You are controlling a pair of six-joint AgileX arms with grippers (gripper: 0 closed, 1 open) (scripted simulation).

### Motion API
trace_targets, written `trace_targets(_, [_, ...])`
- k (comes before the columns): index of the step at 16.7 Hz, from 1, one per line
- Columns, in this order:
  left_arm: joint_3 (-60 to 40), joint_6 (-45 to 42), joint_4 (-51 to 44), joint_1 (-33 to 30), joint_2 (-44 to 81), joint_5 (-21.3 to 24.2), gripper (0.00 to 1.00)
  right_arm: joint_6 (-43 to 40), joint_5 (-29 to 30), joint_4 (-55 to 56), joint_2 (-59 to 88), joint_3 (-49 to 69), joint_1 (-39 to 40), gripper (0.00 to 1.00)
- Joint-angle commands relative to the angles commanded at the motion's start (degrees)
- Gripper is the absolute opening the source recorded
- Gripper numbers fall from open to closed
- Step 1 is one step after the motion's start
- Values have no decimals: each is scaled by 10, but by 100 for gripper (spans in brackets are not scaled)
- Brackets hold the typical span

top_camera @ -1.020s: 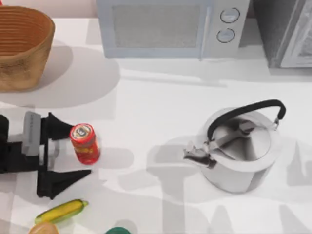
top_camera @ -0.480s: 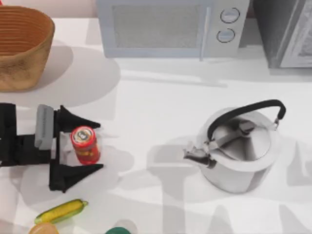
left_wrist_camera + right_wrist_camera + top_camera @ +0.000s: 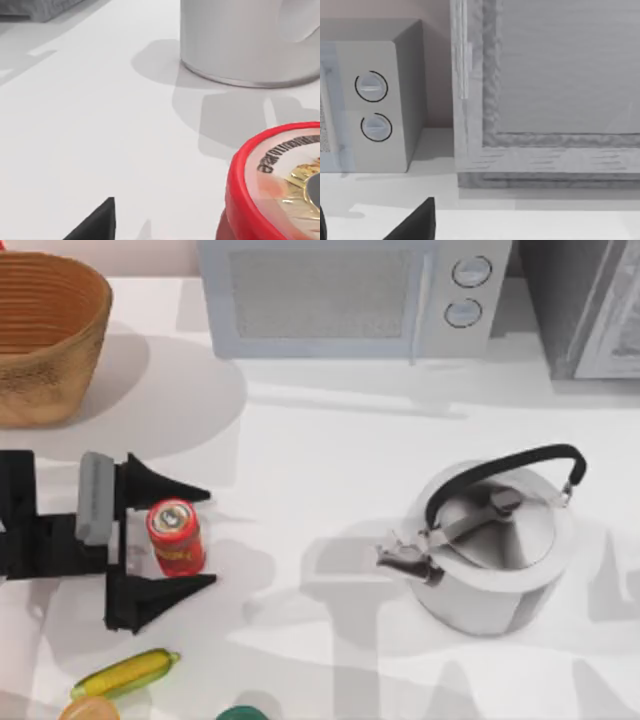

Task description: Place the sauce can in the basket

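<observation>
The small red cylindrical sauce can (image 3: 176,537), printed with a yellow label and topped by a round lid bearing a red-rimmed emblem, is standing upright on the white table (image 3: 330,470) toward the left side in the top view. It is being straddled by the left gripper (image 3: 205,539), whose two black fingers (image 3: 160,483) are being held apart, one on each side of the can, with a slight gap visible between each finger and the can's wall, so no clamping is being shown. In the left wrist view the can's lid (image 3: 280,180) is being seen close up, with one black fingertip (image 3: 95,222) beside it and the base of the kettle (image 3: 250,40) farther off. The large round woven wicker basket (image 3: 45,335), tan-brown with ribbed inner walls, is sitting at the far left corner of the table, well apart from the can. A silver metal kettle (image 3: 495,545) with a black arched handle is resting on the right half of the table. A pale grey microwave (image 3: 350,295) with two round dials is being shown along the back edge. A yellow-green corn cob (image 3: 125,673) is lying near the front left edge, just below the gripper. For the right gripper, the state of the fingers cannot be told; in the right wrist view one dark fingertip (image 3: 415,222) is being shown before the microwave's dials (image 3: 372,105).
</observation>
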State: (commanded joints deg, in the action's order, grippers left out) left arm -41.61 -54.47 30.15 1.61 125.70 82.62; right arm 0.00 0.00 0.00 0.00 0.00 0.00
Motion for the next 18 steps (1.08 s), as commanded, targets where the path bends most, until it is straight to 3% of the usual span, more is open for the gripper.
trace_targets(2, [0, 0, 0, 0, 0, 0, 100, 0, 0, 0, 0, 0, 0, 100])
trace_targets(15, [0, 0, 0, 0, 0, 0, 2, 0, 0, 0, 0, 0, 0, 100])
trace_targets(18, [0, 0, 0, 0, 0, 0, 0, 0, 0, 0, 0, 0, 0, 100])
